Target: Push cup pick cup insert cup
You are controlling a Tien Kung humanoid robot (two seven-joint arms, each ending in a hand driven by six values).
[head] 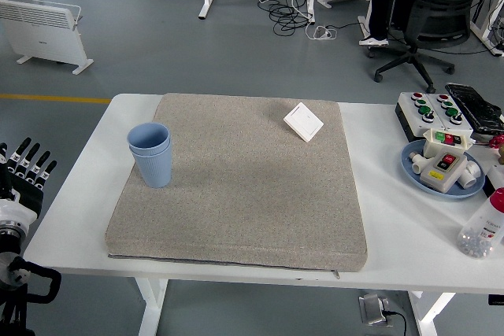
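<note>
No readable text, labels or numbers anywhere; print on the bottle point(483, 231) at the bench's right edge too small to tell.

White table point(378, 230) w/ grey mat point(244, 186), blue plate point(416, 172).

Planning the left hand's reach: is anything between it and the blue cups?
Nothing visible. The left hand sits off the table's left edge, fingers spread; only bare table and grey mat lie before the nested blue cups.
</note>
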